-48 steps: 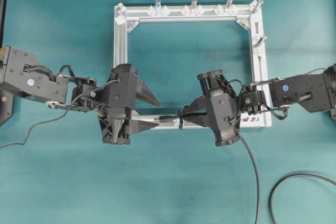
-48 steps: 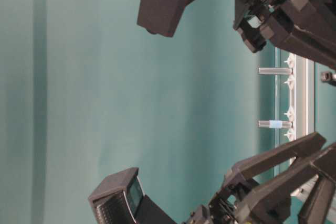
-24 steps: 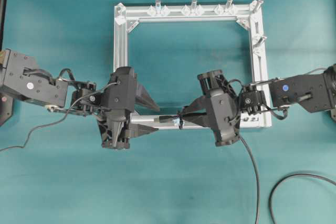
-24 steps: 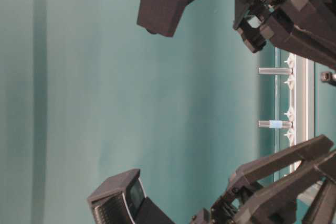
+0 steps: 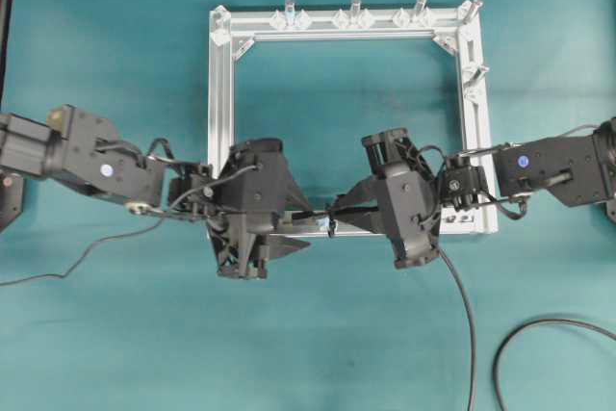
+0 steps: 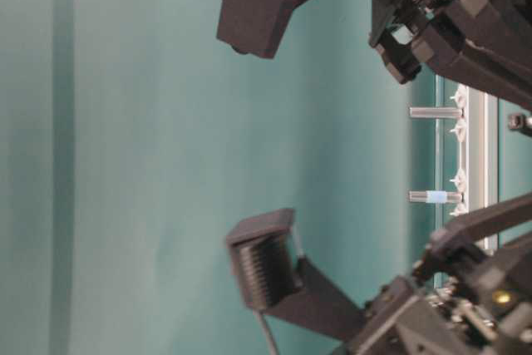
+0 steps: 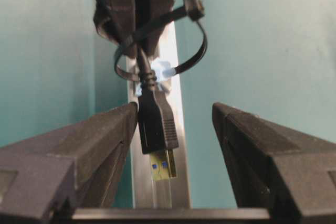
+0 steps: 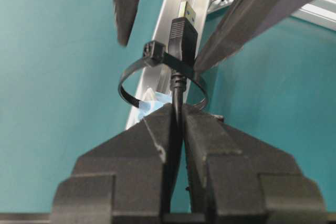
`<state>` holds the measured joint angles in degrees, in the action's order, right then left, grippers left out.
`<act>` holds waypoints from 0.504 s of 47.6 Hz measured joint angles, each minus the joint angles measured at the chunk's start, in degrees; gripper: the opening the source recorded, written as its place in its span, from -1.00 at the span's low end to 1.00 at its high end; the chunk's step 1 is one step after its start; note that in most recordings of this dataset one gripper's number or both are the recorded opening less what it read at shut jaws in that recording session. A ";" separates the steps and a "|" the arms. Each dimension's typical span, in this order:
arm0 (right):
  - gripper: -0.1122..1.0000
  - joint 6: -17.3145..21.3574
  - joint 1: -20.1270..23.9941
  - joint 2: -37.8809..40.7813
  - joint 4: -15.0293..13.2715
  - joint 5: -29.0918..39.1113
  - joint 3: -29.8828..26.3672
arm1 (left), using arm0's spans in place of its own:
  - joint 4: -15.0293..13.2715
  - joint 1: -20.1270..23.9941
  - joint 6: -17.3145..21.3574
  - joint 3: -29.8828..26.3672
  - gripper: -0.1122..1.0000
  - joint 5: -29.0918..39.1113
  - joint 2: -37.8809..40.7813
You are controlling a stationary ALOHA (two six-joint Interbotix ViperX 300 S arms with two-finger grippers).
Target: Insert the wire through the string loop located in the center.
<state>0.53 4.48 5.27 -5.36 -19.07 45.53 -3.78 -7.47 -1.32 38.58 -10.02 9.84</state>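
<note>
We judged the wire (image 7: pixel 155 121) limp; its stiff plug, mid-frame, through the string loop (image 7: pixel 157 51), suited our wide-open left gripper (image 7: pixel 176 124); right gripper (image 8: pixel 178 124) pinched the cable.

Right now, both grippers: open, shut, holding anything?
Left gripper: open, fingers either side of the wire plug, not gripping.
Right gripper: shut on the wire behind the string loop.
</note>
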 measured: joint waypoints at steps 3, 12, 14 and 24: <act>-0.67 0.00 0.00 0.00 0.00 0.00 0.00 | 0.00 0.00 0.00 -0.18 0.43 0.00 0.53; -0.67 0.00 0.00 0.00 0.00 0.09 0.00 | 0.00 0.00 0.00 -0.26 0.23 -0.09 0.97; -0.67 0.00 0.00 0.00 0.00 0.00 0.00 | -0.09 0.09 0.00 -0.26 0.07 0.00 0.97; -0.67 0.00 0.09 -0.09 -0.09 0.09 0.00 | 0.00 0.53 0.00 -0.26 -0.48 0.00 0.70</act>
<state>0.53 4.57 5.19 -5.45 -18.98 45.53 -3.78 -6.94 -1.32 38.32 -10.02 10.55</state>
